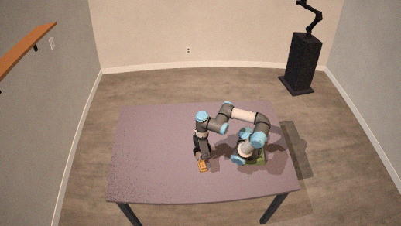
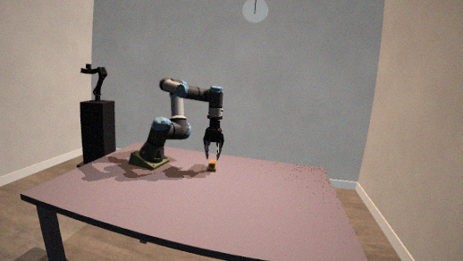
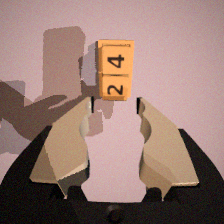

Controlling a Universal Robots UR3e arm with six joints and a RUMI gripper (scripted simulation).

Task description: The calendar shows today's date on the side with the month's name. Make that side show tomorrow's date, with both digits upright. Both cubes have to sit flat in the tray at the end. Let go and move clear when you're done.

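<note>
In the wrist view, nearest you, the gripper (image 3: 114, 107) has its two tan fingers parted and holding nothing, with bare table top (image 3: 190, 60) showing between them. Just beyond the fingertips, clear of both, sits the calendar (image 3: 115, 69): two orange cubes end to end in a line running away from you. The near cube (image 3: 115, 88) shows a 2 on top, the far cube (image 3: 116, 58) a 4. The tray under them and the month's name are too small to make out.

From the exterior view, the gripper (image 2: 213, 152) hangs a little above the calendar (image 2: 212, 166), which lies near the far left of the table, right of the arm's green base (image 2: 147, 161).

Expect small, rigid, light blocks with smooth flat faces. They may slip or twist if pinched near a corner. Take one cube at a time, closing squarely on its two opposite side faces, midway up, so the neighbour stays undisturbed.
</note>
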